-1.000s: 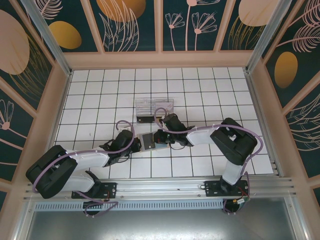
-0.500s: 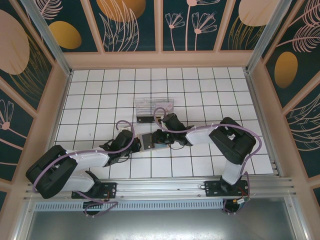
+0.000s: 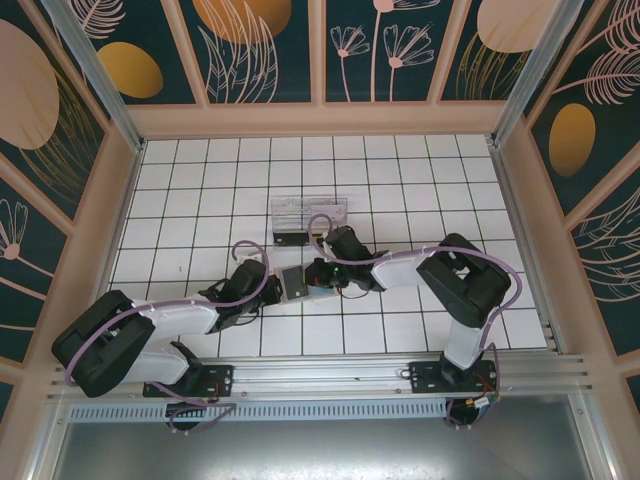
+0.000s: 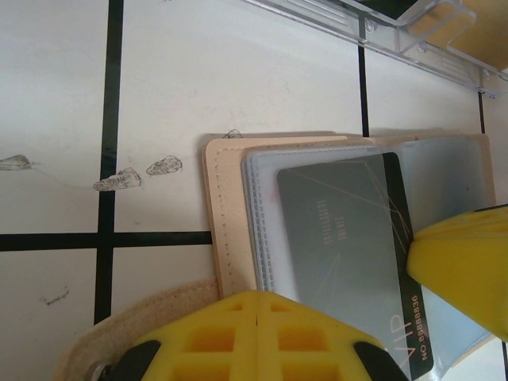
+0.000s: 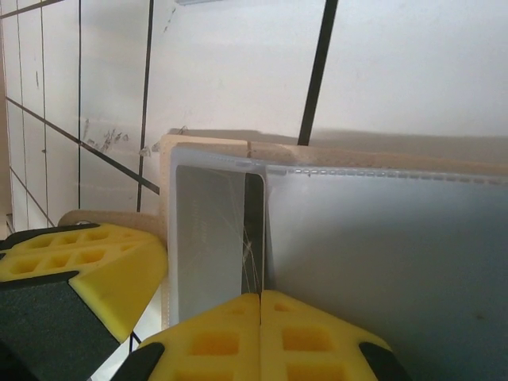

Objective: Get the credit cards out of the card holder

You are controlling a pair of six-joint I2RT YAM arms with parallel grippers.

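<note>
The card holder [image 3: 293, 281] lies open on the white tiles, tan outside [image 4: 218, 206] with blue-grey clear sleeves [image 5: 381, 254]. One dark grey credit card [image 4: 341, 238] marked VIP sits in the left sleeve, with its black edge [image 5: 254, 230] sticking out toward the fold. My left gripper [image 3: 268, 286] is shut, and its yellow tips [image 4: 258, 295] rest on the holder's near edge. From the other side, my right gripper [image 3: 318, 273] is shut too. Its tips [image 5: 260, 295] pinch the card's exposed edge.
A clear plastic compartment box [image 3: 308, 212] stands just behind the holder, with a black card [image 3: 291, 238] at its front. The box edge [image 4: 413, 24] is close to the holder's far side. The holder's tan strap [image 4: 119, 341] curls beside the left fingers.
The right gripper has edged slightly left over the open holder. The left arm and the holder have stayed where they were.
</note>
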